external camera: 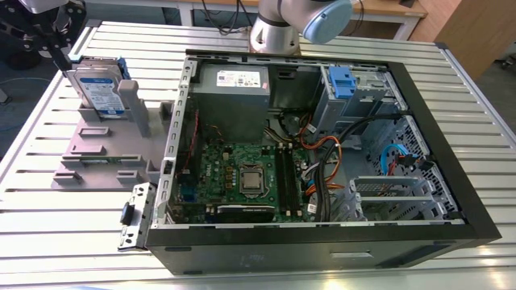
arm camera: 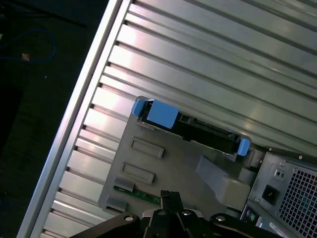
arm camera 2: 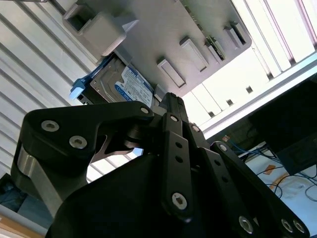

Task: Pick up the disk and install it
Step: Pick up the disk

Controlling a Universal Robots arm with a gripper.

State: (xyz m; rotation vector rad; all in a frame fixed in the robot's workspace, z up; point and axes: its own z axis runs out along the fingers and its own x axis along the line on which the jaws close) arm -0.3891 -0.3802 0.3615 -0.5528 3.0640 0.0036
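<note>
Exterior view: an open computer case (external camera: 322, 237) lies on its side on a slatted metal table (external camera: 57, 241). Inside it are a green motherboard (external camera: 241, 175), a grey power supply box (external camera: 232, 90) at the far end, a silver drive cage (external camera: 342, 90) with a blue tab beside that box, and bundled cables (external camera: 330, 163) running between them. A grey plastic stand (external camera: 89, 151) sits just beside the case, on the exterior view's left. The disk (external camera: 95, 90) stands upright on edge in a slot at the stand's far end, with its white-and-blue label facing the camera and its blue carrier bracket showing behind it.

The black gripper (external camera: 60, 59) hangs at the left side of the disk, close to the disk's upper edge; contact cannot be made out. It is fully shut, and it carries nothing.

Second wrist view: gripper (arm camera 2: 171, 99), with the labelled face of the disk (arm camera 2: 126, 87) and the stand (arm camera 2: 148, 29) beyond it.

First wrist view: gripper (arm camera: 168, 196); the disk (arm camera: 203, 131) is seen edge-on in the stand (arm camera: 163, 163), with a blue bracket end at each side.
</note>
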